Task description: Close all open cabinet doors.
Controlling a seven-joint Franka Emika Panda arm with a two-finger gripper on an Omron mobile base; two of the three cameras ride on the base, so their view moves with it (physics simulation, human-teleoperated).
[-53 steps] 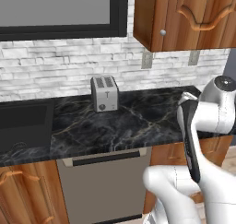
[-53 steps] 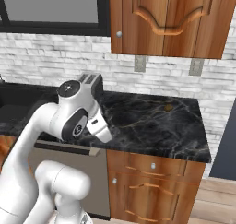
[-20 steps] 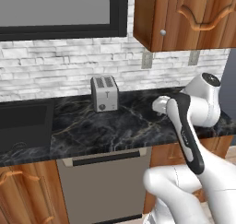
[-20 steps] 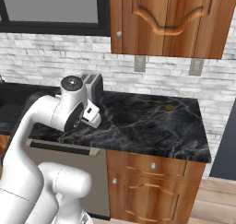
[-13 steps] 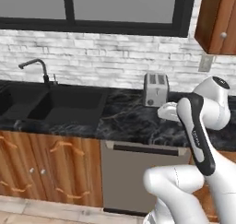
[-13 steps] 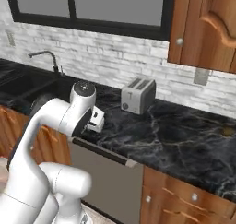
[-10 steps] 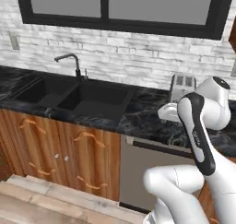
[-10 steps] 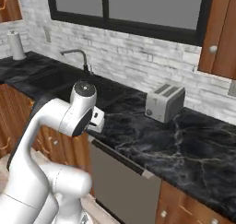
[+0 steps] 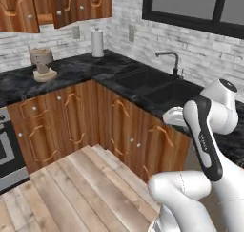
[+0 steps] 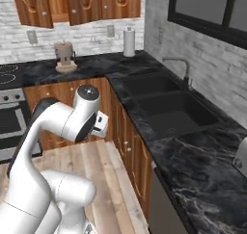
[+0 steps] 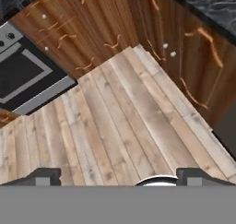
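The cabinet doors [image 9: 64, 6] hang high on the far wall above the counter, reddish-brown with small silver knobs. Between two of them a gap shows a shelf inside, and the door [image 10: 32, 7] to the left of that gap stands swung out. The door to the right of the gap also stands swung out; the one nearest the corner looks flat against the cupboard. My gripper [image 11: 120, 177] is open with nothing between its fingers, and it points down at the wooden floor [image 11: 115, 121]. It sits far from the cupboards, with the hand [image 10: 100, 124] held low in front of the under-counter doors.
A paper towel roll [image 9: 97, 42] and a brown appliance [image 9: 42, 64] stand on the black counter below the cupboards. A sink [image 10: 166, 103] with a faucet [image 9: 172, 63] lies along the window wall. An oven [image 11: 27, 78] is at the left. Wooden floor [image 9: 71, 188] lies between.
The whole picture has swung left with the base, from the sink and toaster wall to the corner with the wall cupboards. The arm keeps its pose and the gripper stays open.
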